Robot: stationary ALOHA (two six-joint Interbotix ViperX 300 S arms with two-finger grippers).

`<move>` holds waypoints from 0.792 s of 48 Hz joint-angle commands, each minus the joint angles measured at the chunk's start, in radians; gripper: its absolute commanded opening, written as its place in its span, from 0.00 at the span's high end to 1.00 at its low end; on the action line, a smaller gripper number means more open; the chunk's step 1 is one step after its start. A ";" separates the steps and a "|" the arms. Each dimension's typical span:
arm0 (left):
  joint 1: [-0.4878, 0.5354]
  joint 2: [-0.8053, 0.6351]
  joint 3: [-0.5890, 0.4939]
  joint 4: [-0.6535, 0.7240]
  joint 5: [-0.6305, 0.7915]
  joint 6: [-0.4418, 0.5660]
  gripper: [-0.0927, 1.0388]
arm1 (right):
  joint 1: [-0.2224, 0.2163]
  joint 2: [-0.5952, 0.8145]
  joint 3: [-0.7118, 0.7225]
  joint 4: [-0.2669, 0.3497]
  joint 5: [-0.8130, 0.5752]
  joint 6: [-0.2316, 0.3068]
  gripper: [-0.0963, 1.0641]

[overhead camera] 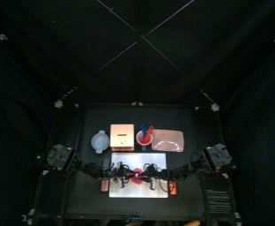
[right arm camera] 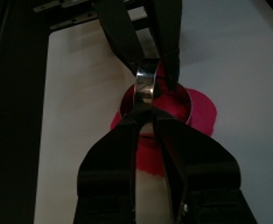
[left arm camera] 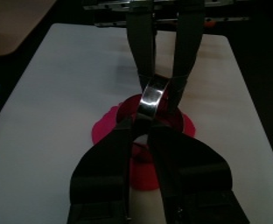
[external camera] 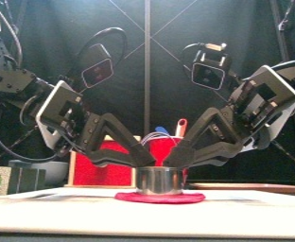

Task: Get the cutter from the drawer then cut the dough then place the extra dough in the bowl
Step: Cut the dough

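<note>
A round metal cutter stands on the flat pink dough, which lies on the white cutting board. My left gripper comes down from the left and my right gripper from the right. Each is shut on an opposite side of the cutter's rim. In the left wrist view my left gripper pinches the cutter over the dough. In the right wrist view my right gripper pinches the cutter over the dough. The arms hide the dough's middle.
Behind the board stand a blue-grey bowl at the left, the wooden box with its red drawer front in the middle, and a pink tray with a red cup at the right.
</note>
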 commanded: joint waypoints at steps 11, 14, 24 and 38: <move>-0.034 0.002 0.008 0.005 0.084 -0.008 0.42 | -0.091 0.072 0.032 -0.025 0.083 0.002 0.48; -0.035 -0.003 0.008 0.006 0.084 -0.008 0.42 | -0.100 0.069 0.034 -0.032 0.089 0.002 0.48; -0.055 -0.012 0.008 0.005 0.087 -0.011 0.42 | -0.117 0.063 0.038 -0.052 0.097 0.002 0.48; -0.074 -0.025 0.006 0.002 0.087 -0.011 0.42 | -0.140 0.058 0.040 -0.075 0.100 0.002 0.48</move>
